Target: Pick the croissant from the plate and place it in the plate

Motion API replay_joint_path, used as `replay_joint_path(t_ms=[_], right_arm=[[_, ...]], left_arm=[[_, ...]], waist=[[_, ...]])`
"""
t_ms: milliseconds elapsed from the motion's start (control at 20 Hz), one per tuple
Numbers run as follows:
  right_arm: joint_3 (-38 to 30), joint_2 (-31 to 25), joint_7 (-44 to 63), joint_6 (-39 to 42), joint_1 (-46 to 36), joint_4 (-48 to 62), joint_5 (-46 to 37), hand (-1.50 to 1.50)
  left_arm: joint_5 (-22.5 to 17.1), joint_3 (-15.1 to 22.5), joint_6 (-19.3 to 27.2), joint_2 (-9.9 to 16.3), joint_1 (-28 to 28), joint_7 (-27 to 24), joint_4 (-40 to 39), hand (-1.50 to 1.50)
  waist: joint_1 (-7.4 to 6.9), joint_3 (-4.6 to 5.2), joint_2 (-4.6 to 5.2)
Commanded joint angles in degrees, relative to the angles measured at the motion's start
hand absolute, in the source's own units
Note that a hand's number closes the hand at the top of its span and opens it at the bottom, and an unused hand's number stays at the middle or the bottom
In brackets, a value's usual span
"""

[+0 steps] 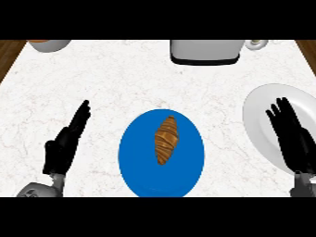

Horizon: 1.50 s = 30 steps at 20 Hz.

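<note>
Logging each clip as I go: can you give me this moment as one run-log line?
stage: before grasp | croissant: on blue plate | white plate: bare | left robot hand: open, left of blue plate | right robot hand: open, above white plate

The croissant (166,140) — golden brown with darker ridges across it, spindle-shaped with tapered ends — lies lengthwise near the middle of the blue plate (138,163), one tip towards the far edge and the other towards the near edge. The blue plate sits flat on the counter's near middle. To its right, apart from it, lies the white plate (259,105) — flat, nothing resting on its visible surface.
</note>
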<state>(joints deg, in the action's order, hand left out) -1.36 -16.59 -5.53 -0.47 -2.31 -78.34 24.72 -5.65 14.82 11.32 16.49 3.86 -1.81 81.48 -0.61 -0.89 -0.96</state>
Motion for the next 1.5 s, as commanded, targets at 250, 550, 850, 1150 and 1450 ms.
replay_joint_path(t_ms=[250, 550, 850, 1150, 1450], right_arm=[[11.8, 3.8, -4.7, 9.3, -15.8, 0.3, -6.2, 1.5], [11.4, 11.7, -26.2, -10.0, -8.2, 9.0, -20.9, -1.5], [16.8, 5.1, -27.8, -5.7, -13.2, 17.5, -31.3, -1.5], [20.4, 3.5, -18.2, -6.5, -13.0, 13.0, -38.5, -1.5], [23.1, 3.1, -2.8, -2.1, -14.0, 1.9, -42.8, -1.5]], left_arm=[[-3.2, -8.0, -0.1, 4.2, 6.9, 7.7, 0.0, 0.0], [-6.9, -9.6, -3.9, 4.4, 6.5, 8.9, -3.1, 0.0], [-4.8, -9.4, -2.8, 2.6, 6.2, 8.7, -3.0, 0.0], [-3.8, -11.2, -3.4, 1.3, 7.9, 7.5, -6.5, 0.0], [-4.1, -12.7, -5.2, 2.9, 6.9, 12.8, -0.9, 0.0]], waist=[[-1.89, 0.78, 1.31], [-0.26, 0.78, 1.46], [0.23, 0.88, 1.05], [0.79, 0.92, 0.95], [0.61, 0.91, 0.85]])
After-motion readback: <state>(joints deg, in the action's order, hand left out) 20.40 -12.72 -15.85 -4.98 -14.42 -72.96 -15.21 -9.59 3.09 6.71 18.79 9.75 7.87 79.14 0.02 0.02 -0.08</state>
